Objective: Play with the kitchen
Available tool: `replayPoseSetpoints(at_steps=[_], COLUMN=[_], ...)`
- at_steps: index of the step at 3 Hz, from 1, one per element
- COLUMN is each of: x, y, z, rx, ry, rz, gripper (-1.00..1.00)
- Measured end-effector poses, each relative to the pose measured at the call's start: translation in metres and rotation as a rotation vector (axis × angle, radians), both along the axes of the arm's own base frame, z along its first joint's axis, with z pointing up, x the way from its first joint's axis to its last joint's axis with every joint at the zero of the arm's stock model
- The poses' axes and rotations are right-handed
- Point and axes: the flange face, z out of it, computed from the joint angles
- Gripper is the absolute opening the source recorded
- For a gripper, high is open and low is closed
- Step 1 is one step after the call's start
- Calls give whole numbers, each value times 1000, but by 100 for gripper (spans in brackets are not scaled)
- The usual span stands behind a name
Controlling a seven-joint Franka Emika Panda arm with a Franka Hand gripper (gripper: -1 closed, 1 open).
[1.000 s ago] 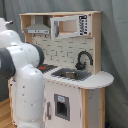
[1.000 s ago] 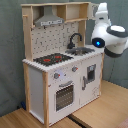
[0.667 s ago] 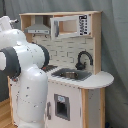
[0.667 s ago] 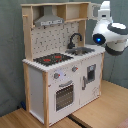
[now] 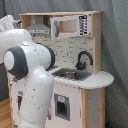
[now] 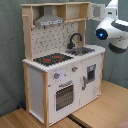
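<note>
Grey curtain backing the tall white and light-wood toy kitchen (image 6: pixel 60 65); I am swinging my white arm (image 5: pixel 30 75) away, still untouching; my pincer's state is hidden.

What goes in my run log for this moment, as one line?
scene: tall white and light-wood toy kitchen | arm: white robot arm beside kitchen | gripper: in view | contact: none visible | black faucet over grey sink
</note>
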Motion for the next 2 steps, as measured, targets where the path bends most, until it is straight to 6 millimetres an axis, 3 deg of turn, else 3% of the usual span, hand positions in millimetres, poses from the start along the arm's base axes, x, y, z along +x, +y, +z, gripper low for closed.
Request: replayPoseSetpoints(at_steps=[2], x=[29], y=[-66], z=[3], rx=[115], ry=[6], rz=[-14], gripper=[100])
